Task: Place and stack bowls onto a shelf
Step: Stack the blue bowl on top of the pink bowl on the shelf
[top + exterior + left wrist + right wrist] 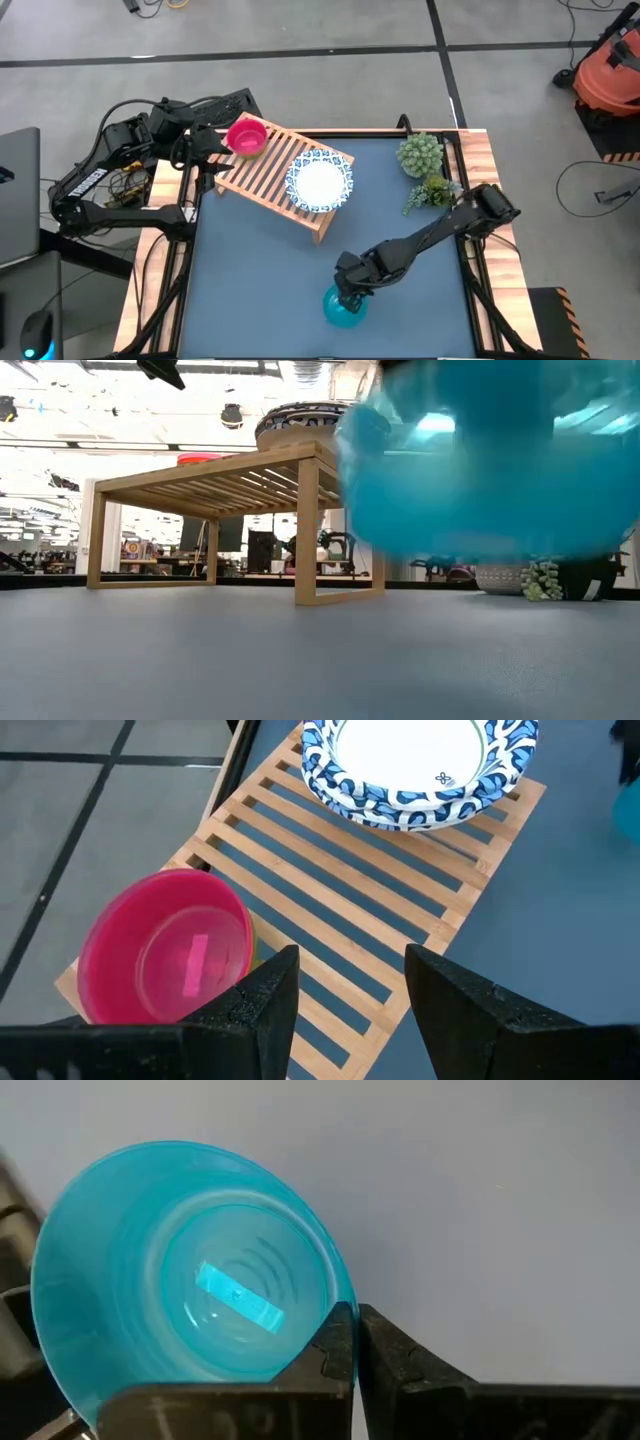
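A blue-grey table (260,290) with a wooden frame is seen from above, with two dark robot arms reaching over it. A light wooden rectangular shelf with a slatted top (265,170) stands at an angle toward the table's far left part. On the shelf's left end sits a small magenta plastic bowl (246,136), upright, with a sliver of another colour showing just beneath its rim in the left wrist view. On the shelf's right end rests a stack of wide white bowls with blue patterned rims (320,180); the count in the stack cannot be told.

The left gripper (345,990) hovers above the shelf's left end, just beside the magenta bowl. Its two dark fingers stand well apart with only slats visible between them, holding nothing.

The right arm stretches from the table's right edge toward the near middle. The right gripper (355,1342) has its two fingers pressed nearly together, pinching the rim of a small teal plastic bowl (190,1280). In the level view the teal bowl fills the upper right close to the camera and is clear of the table surface, with the shelf well behind it.

A green bushy plant in a pot (420,153) stands at the table's far right corner, with a smaller leafy sprig (432,192) just beside it.
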Controlling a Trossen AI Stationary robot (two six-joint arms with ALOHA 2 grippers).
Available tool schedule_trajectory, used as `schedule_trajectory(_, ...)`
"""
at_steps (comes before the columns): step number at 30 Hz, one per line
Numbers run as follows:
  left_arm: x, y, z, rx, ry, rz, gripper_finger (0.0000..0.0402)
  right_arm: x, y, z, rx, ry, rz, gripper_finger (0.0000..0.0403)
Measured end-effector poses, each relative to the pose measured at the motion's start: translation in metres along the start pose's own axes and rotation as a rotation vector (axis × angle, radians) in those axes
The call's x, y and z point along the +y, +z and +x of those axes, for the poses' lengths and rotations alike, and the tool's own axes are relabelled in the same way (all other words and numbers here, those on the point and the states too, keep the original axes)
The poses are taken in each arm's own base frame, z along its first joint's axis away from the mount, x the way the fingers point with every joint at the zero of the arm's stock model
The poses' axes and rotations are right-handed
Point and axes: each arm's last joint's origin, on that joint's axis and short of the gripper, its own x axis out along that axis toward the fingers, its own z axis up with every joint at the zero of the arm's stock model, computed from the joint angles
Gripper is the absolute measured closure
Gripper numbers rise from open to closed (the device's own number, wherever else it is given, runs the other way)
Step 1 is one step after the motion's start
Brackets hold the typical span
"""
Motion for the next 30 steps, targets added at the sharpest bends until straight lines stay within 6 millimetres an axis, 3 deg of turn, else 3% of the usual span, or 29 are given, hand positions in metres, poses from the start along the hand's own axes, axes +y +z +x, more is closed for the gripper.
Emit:
schedule_trajectory(6,0.000,0.002,0.000,-0.020,-0.010,-0.022,0.0233,-0.010,-0.007,-0.061,-0.087,0.012,0.024,0.0381)
schedule_trajectory(10,-0.003,0.006,-0.001,-0.091,-0.132,-0.015,0.0233,-0.021,-0.014,-0.109,-0.202,0.043,0.029,0.0381)
schedule_trajectory(14,-0.008,0.015,-0.002,-0.213,-0.277,0.042,0.0233,-0.042,-0.019,-0.156,-0.341,0.058,0.058,0.0381)
schedule_trajectory(18,-0.014,0.028,-0.004,-0.333,-0.309,0.116,0.0233,-0.069,-0.023,-0.195,-0.482,0.042,0.108,0.0381)
schedule_trajectory(23,-0.023,0.047,-0.010,-0.531,-0.276,0.280,0.0233,-0.104,-0.025,-0.228,-0.624,-0.040,0.170,0.0381)
schedule_trajectory(30,-0.027,0.070,-0.007,-0.656,-0.002,0.393,0.0233,-0.142,-0.007,-0.246,-0.844,-0.280,0.297,0.0381)
